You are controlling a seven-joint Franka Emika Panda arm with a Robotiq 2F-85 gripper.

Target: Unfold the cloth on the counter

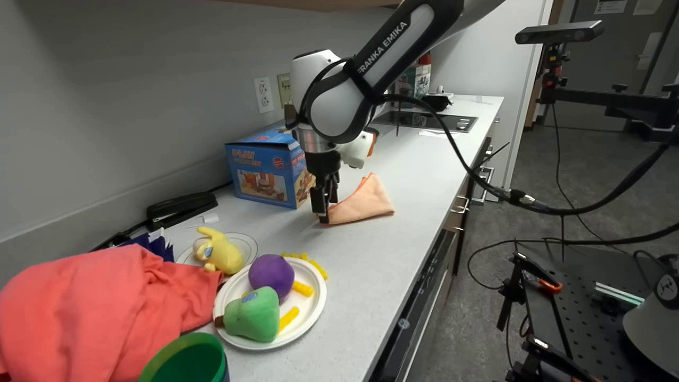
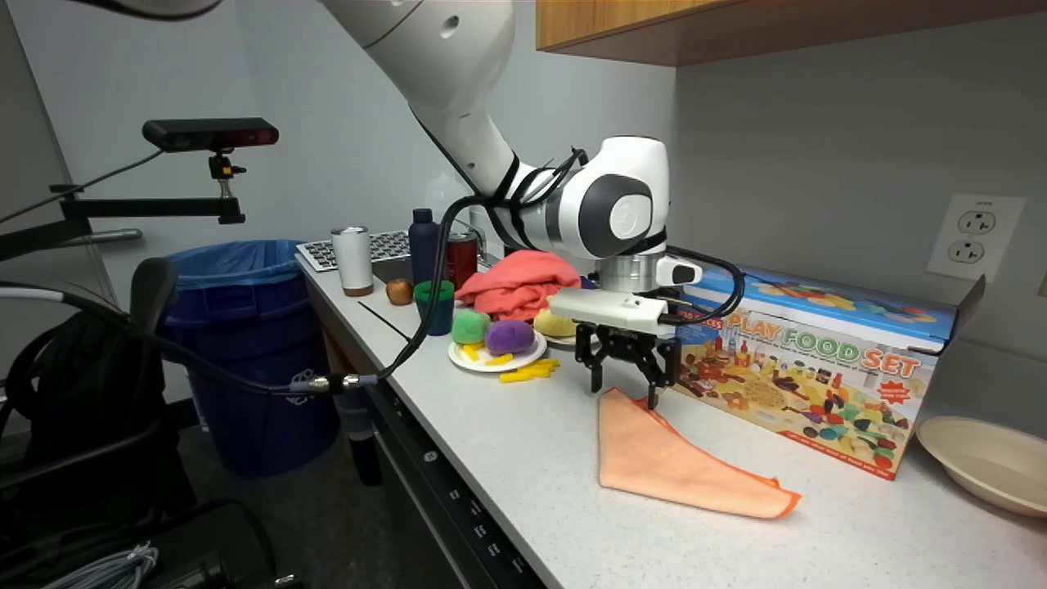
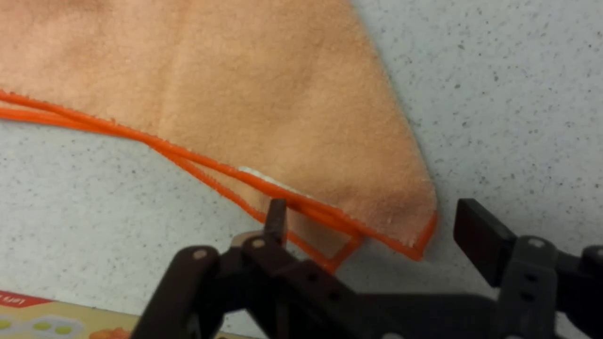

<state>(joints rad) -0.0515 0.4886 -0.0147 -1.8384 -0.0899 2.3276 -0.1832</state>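
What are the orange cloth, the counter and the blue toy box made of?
Cloth: soft-looking, matte fabric, maybe microfibre; it looks fuzzy, with a bright orange edge. Counter: smooth with dark specks, so perhaps stone or laminate; I can't tell which. Blue toy box: probably cardboard, slightly shiny, with flat printed sides and crisp corners.

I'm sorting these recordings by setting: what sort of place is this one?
Most likely a kitchen or kitchenette, perhaps in a workplace: a black cooktop is set into the long countertop, a wooden cabinet hangs overhead, and a large blue recycling bin stands nearby.
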